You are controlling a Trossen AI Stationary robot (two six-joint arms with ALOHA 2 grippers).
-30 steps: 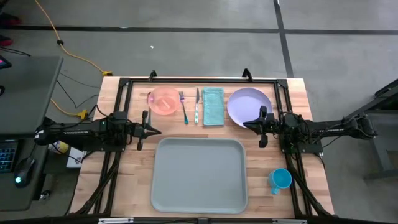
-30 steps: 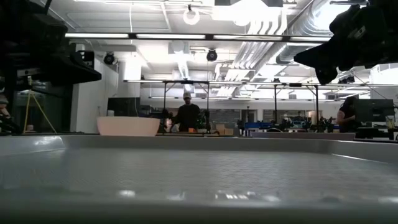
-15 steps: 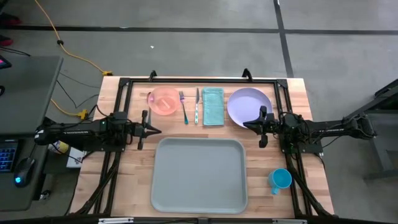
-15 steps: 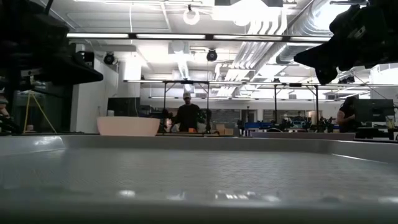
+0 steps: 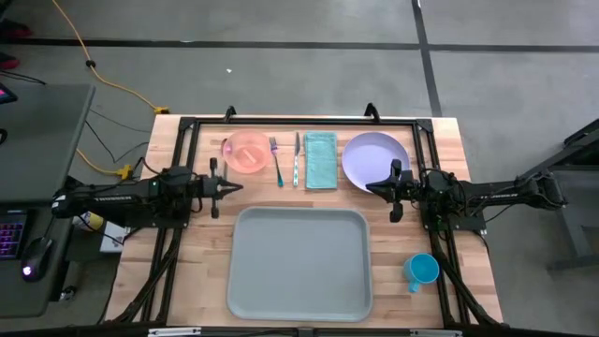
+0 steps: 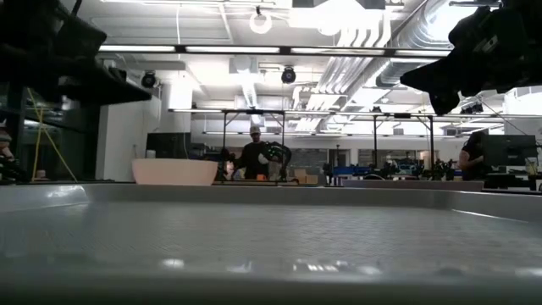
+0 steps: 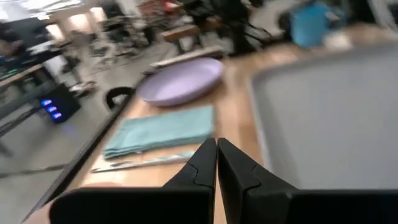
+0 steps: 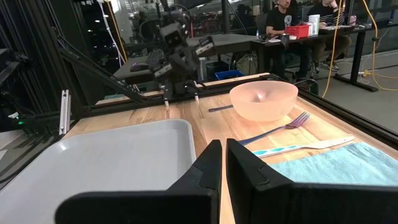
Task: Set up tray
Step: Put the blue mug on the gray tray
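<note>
Left tool (image 5: 227,186) — fingers closed on nothing — hovers off the tray's (image 5: 299,264) far left corner; right tool (image 5: 372,188), likewise closed and empty, mirrors it. The tray lies bare at the counter's near edge — loading hasn't begun; next, likely open over the pink bowl (image 5: 247,151).
</note>
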